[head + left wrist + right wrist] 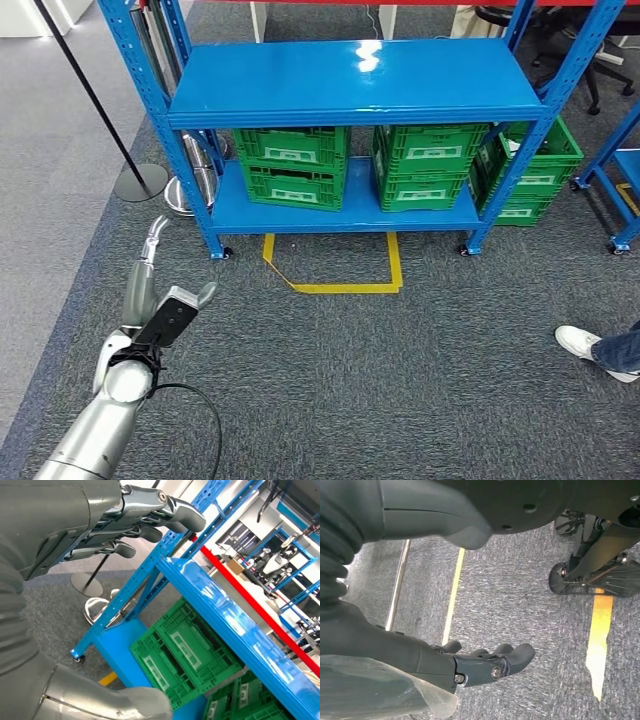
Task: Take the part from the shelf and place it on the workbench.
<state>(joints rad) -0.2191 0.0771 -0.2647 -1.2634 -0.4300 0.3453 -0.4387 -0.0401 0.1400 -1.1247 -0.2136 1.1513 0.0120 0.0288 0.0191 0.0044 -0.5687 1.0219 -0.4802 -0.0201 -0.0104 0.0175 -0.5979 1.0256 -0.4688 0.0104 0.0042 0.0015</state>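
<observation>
A blue metal shelf point(355, 75) stands ahead, its top board bare and glossy. On its lower board sit four green crates point(290, 165) point(426, 160); I cannot tell what lies inside them. My left hand point(162, 300) is raised at the lower left, short of the shelf's left post, fingers stretched forward and apart with nothing in them. The left wrist view has that hand point(113, 515) pointing toward the shelf and a green crate point(185, 652). My right hand point(482, 665) hangs over the grey carpet, fingers straight and holding nothing.
A stack of two more green crates point(536, 165) sits on the floor past the shelf's right post. Yellow tape point(347, 287) marks a box on the carpet before the shelf. A black stand base point(142, 182) and chrome legs point(185, 190) are left of it. A person's shoe point(581, 342) is at the right.
</observation>
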